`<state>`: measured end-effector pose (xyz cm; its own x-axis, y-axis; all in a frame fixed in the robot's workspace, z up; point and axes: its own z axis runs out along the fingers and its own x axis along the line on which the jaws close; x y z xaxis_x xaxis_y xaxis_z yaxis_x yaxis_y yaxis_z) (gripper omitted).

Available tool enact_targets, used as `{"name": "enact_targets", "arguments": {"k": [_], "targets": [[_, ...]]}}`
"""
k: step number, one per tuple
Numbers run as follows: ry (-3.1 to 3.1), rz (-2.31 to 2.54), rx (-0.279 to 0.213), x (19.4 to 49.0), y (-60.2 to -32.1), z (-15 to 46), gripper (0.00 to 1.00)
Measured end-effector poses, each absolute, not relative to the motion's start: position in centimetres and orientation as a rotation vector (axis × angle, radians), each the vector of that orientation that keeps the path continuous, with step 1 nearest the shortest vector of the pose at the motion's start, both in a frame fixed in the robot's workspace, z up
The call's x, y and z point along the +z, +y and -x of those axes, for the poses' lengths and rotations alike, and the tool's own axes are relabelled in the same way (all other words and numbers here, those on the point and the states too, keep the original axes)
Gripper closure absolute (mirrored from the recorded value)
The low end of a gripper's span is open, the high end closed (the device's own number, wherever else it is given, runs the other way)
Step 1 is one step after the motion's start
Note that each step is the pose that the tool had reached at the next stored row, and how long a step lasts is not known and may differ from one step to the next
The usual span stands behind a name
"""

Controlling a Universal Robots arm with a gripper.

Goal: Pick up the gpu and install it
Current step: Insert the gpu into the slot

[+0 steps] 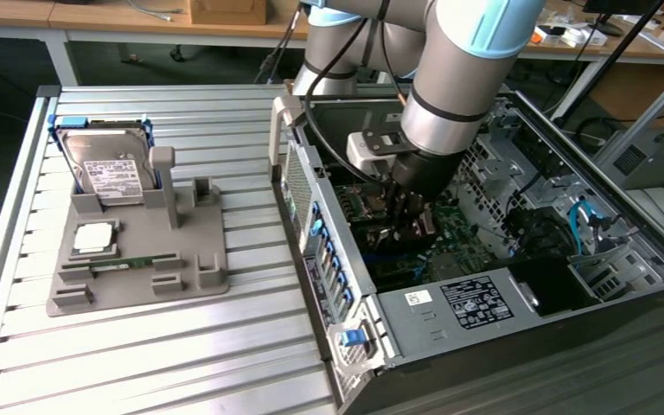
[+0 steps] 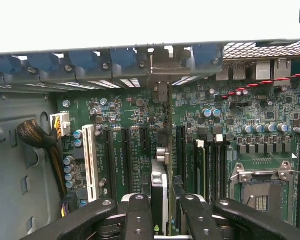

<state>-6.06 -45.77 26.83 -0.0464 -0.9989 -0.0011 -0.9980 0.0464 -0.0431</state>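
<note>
- Now down inside the open computer case (image 1: 424,324), hand (image 2: 162,210) partly closed, pinching the gpu (image 2: 160,187) edge-on between its fingers (image 2: 139,220).
- Gpu upright over the motherboard (image 2: 225,115), near the black expansion slots (image 2: 181,150).
- Best kept vertical, lined up with one slot, bracket end toward the rear openings, pressed down evenly.

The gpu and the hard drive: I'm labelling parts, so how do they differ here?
The gpu stands on edge between the fingers of the hand inside the computer case, over the motherboard; the hard drive stands in the grey holder on the table. The gpu looks thin and dark; the hard drive is a silver box with a white label. Both stand upright.
</note>
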Motion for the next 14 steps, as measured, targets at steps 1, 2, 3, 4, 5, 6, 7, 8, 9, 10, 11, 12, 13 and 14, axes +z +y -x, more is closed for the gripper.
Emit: {"name": "enact_targets", "arguments": {"k": [1, 2, 3, 4, 5, 6, 7, 8, 9, 10, 11, 12, 13, 14], "targets": [[2.25, 2.148, -0.047, 26.82, -45.77, 6.06, 0.73], [2.25, 2.148, -0.047, 26.8, -45.77, 6.06, 0.73], [2.25, 2.148, -0.047, 26.79, -45.77, 6.06, 0.73], [2.25, 2.148, -0.047, 26.78, -45.77, 6.06, 0.73], [2.25, 2.148, -0.047, 26.76, -45.77, 6.06, 0.73], [2.25, 2.148, -0.047, 26.75, -45.77, 6.06, 0.73], [2.25, 2.147, -0.047, 26.73, -45.77, 6.06, 0.73], [2.25, 2.147, -0.047, 26.72, -45.77, 6.07, 0.73], [2.25, 2.147, -0.047, 26.72, -45.77, 6.1, 0.73], [2.25, 2.147, -0.046, 26.71, -45.77, 6.15, 0.73], [2.249, 2.147, -0.046, 26.71, -45.76, 6.18, 0.73], [2.249, 2.148, -0.046, 26.71, -45.77, 6.18, 0.73], [2.246, 2.151, -0.046, 26.72, -45.77, 6.18, 0.73], [2.241, 2.156, -0.046, 26.72, -45.77, 6.19, 0.73]]}}
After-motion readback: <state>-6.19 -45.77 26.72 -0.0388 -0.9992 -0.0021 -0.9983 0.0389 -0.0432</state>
